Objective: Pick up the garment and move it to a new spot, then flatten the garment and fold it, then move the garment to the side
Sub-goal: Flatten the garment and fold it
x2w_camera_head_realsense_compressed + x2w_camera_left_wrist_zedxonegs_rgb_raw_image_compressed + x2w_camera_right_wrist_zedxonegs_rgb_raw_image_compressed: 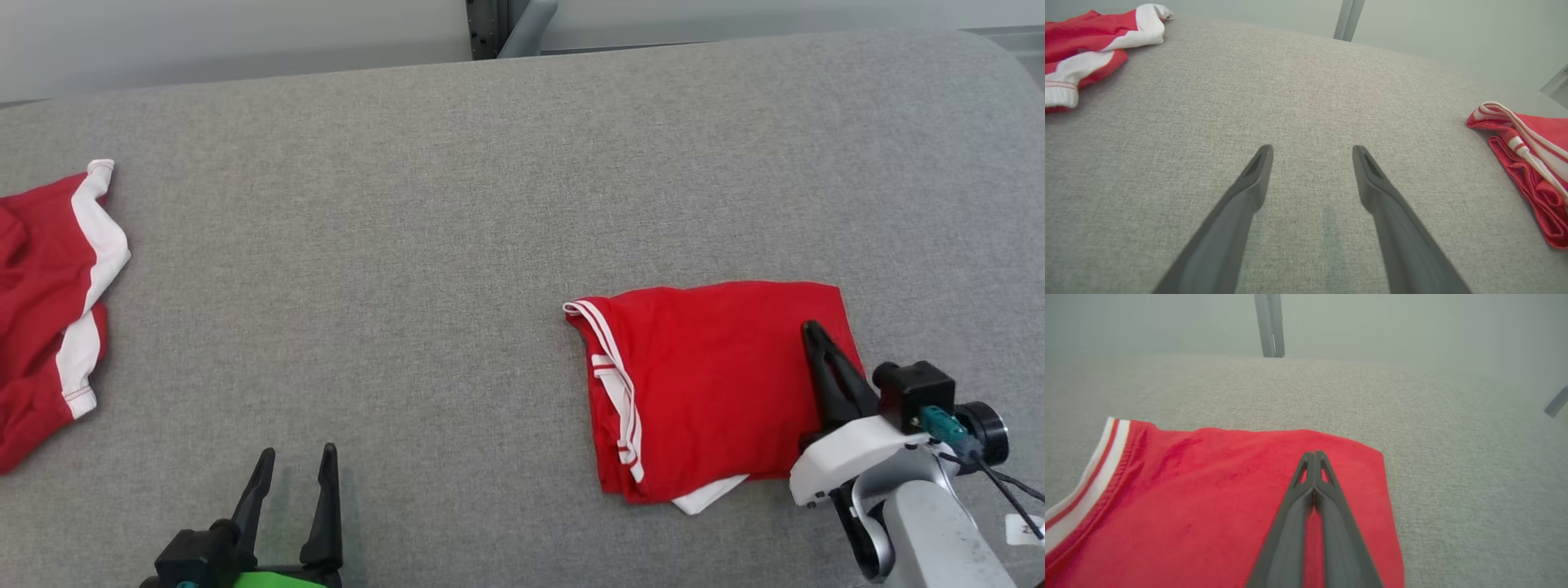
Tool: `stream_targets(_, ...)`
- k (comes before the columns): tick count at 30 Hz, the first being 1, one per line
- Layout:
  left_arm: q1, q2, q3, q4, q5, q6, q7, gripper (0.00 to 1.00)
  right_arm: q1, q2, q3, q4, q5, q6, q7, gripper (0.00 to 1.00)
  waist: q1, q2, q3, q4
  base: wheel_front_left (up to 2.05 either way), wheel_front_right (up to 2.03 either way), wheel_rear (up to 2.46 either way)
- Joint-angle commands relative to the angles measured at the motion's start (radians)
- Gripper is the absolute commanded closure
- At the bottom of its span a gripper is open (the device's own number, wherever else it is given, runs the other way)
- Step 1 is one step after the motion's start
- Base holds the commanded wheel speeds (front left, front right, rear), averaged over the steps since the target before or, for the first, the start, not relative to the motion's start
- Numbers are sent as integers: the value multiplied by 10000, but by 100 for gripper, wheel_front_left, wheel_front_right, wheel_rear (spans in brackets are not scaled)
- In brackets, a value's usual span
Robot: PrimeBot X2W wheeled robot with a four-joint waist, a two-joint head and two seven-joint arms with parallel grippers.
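- Currently my right gripper point(812, 331) has its two fingers pressed flat together, with no cloth pinched between them in the right wrist view point(1314, 455).
- Its tips sit over the folded red garment point(702, 384), near that garment's 3 o'clock edge; I cannot tell whether they touch the cloth.
- That garment lies flat at about 4 o'clock on the grey padded surface point(408, 204), white-striped trim point(616, 371) along its 9 o'clock side and a white corner peeking out at 6 o'clock.
- My left gripper point(297, 451) is spread wide and holds nothing, at 7 o'clock in the head view, over bare grey fabric well apart from the folded piece.
- A second red-and-white garment point(41, 310) lies rumpled at 9 o'clock.
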Motion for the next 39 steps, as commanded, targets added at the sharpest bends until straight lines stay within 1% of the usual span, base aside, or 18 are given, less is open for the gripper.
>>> stream_targets(1,-203,9,-16,58,-10,-29,0,0,-377,109,52,763,-545,1,-299,100,0,44,-13,62,0,0,0)
stream_targets(4,-211,5,-23,120,-24,-29,0,0,-801,319,113,1654,-1195,-1,-451,100,0,44,-13,133,0,0,0)
stream_targets(8,-245,-1,-38,211,-23,-29,0,0,-890,625,372,1771,-1604,-1,-447,100,0,44,-3,248,0,0,0)
stream_targets(10,-261,-2,-41,228,-30,-29,0,0,-851,663,469,1800,-1688,-3,-449,100,0,44,-5,282,0,0,0)
stream_targets(14,-270,-18,-20,314,-41,-29,0,0,-607,819,1114,1976,-1751,-3,-450,100,0,44,-18,412,0,0,0)
stream_targets(19,-220,-31,-3,451,-79,-29,0,0,-634,859,1927,2233,-1473,-3,-450,100,0,44,33,548,0,0,0)
stream_targets(24,-256,-31,49,595,-107,-29,0,0,-856,872,3163,2545,-948,-1,-447,100,0,44,89,659,0,0,0)
stream_targets(25,-299,-33,97,648,-126,-29,0,0,-891,883,3711,2704,-789,2,-444,100,0,44,89,702,0,0,0)
stream_targets(29,-330,-45,172,702,-143,-29,0,0,-948,873,4541,2818,-511,2,-432,100,0,44,58,748,0,0,0)
stream_targets(34,-227,-60,268,644,-144,-30,0,0,-935,874,4900,2584,-378,-3,-434,100,0,44,-25,647,0,0,0)
stream_targets(37,-172,-68,286,508,-98,-30,0,0,-739,868,4592,1936,-481,-3,-437,100,0,44,-108,557,0,0,0)
stream_targets(38,-142,-67,326,404,-70,-30,0,0,-595,870,4320,1510,-499,-3,-437,85,0,44,-169,532,0,0,0)
stream_targets(39,-83,-66,389,310,-62,-30,0,0,-388,865,3961,1031,-535,-3,-437,55,0,44,-223,506,0,0,0)
